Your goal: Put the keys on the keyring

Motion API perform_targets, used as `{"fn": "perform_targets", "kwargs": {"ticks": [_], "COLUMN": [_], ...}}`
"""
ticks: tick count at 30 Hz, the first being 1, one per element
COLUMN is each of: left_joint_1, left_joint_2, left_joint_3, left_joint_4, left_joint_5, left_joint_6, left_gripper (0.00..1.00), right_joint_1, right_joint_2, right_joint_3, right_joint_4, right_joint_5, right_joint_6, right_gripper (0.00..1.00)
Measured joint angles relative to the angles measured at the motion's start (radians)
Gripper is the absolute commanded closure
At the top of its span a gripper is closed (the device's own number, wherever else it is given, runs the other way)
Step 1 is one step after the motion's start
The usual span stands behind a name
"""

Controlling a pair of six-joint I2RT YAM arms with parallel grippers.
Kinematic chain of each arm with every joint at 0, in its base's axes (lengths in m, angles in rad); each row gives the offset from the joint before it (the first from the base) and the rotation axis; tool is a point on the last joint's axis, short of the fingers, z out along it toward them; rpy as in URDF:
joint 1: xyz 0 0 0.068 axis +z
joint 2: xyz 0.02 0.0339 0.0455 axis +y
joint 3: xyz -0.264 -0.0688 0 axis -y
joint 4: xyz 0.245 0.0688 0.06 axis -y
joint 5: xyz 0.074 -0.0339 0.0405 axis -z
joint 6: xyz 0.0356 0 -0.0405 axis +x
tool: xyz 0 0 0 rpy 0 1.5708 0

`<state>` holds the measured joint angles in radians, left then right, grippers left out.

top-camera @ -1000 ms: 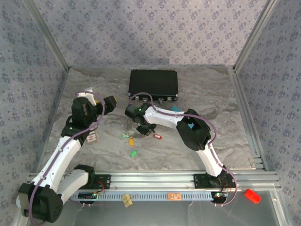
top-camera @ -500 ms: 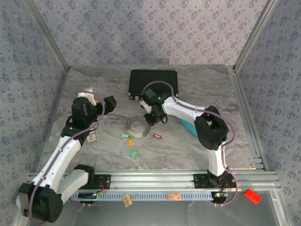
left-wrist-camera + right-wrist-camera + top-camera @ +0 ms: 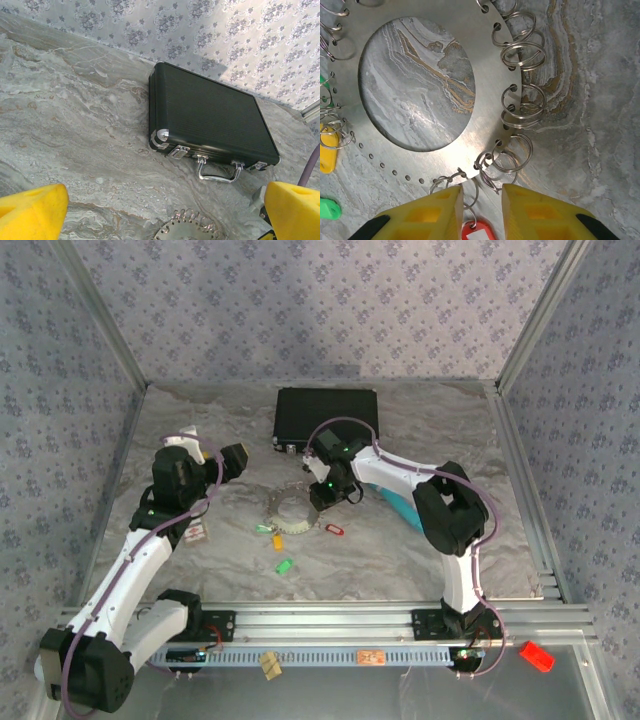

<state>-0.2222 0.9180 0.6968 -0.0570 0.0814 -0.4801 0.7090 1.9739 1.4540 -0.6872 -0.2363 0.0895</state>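
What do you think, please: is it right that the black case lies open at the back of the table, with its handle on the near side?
Not quite: the black case is closed, as the left wrist view shows. It does lie at the back of the table with its handle on the near side.

Two green keys point(image 3: 284, 566), one yellow key point(image 3: 279, 540) and one red key point(image 3: 335, 530) are counted, with one keyring point(image 3: 492, 85) and one black case point(image 3: 326, 418).

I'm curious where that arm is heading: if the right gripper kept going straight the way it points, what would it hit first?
The right gripper would probably meet the red key first. It lies right in the gripper's line, beside the keyring's rim, with the table under it. Depth is hard to judge.
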Motion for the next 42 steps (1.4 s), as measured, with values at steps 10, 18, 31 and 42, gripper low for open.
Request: {"fn": "perform_targets", "kwargs": {"ticks": [10,18,31,42], "left_joint_1": [0.0,0.0,0.0,0.0], "left_joint_2": [0.0,0.0,0.0,0.0], "left_joint_3": [0.0,0.0,0.0,0.0], "left_joint_4": [0.0,0.0,0.0,0.0], "left_joint_5": [0.0,0.0,0.0,0.0], "left_joint_6": [0.0,0.0,0.0,0.0], "left_gripper": [0.0,0.0,0.0,0.0], "right_joint_1": [0.001,0.006,0.017,0.018], "right_joint_2": [0.054,0.06,0.072,0.091], "right_joint_3": [0.004,0.024,0.042,0.053], "right_joint_4": [-0.001,-0.004,-0.016,-0.032], "right_joint_5": [0.012,0.012,0.011,0.016], "right_joint_6": [-0.005,-0.011,-0.022,-0.027], "right_gripper": [0.73,0.76,0.83,0.85]}}
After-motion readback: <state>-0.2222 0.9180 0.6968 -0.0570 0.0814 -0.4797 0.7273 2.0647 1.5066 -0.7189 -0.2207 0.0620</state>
